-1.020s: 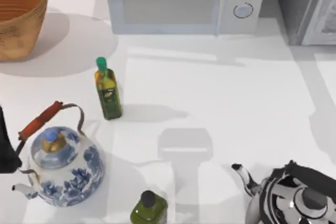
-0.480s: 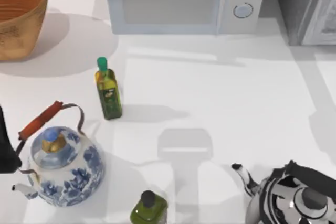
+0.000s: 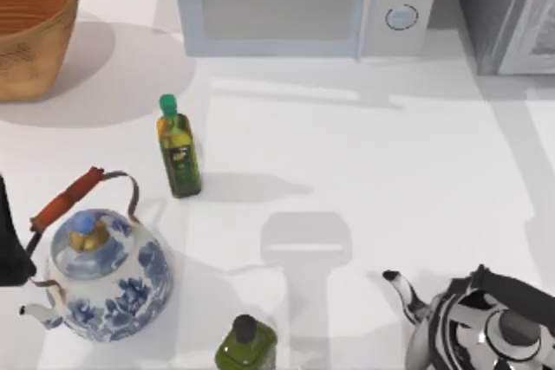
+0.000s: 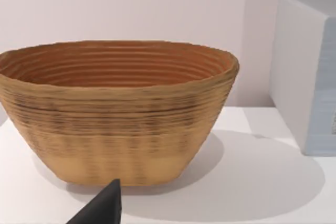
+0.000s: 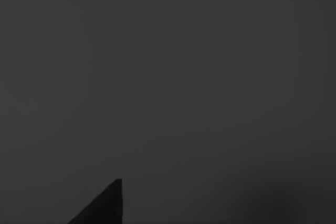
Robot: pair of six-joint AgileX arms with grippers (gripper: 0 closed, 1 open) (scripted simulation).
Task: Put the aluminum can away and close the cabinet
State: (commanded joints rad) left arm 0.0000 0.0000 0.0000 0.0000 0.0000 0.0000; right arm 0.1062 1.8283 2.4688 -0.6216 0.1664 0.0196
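1. The shadow at the table's (image 3: 390, 153) right edge is shrinking compared with a second ago; I am judging that my right arm is working at the cabinet (image 3: 499, 10), back right.
2. The right wrist view is dark; I am failing to tell where the aluminum can is.
3. I am unable to tell either gripper's state; the left gripper (image 4: 102, 211) is idling by the basket (image 4: 115, 114).
4. The microwave (image 3: 295, 2) is crowding the cabinet's left side; open table is lying in front.

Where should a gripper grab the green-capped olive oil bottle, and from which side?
Probably the olive oil bottle is best gripped across its wide lower body, below the narrow neck. It stands upright, so a level side approach with the fingers straddling the body suits it. Come from the top view's right, where the table is bare; the blue-and-white teapot crowds its lower left.
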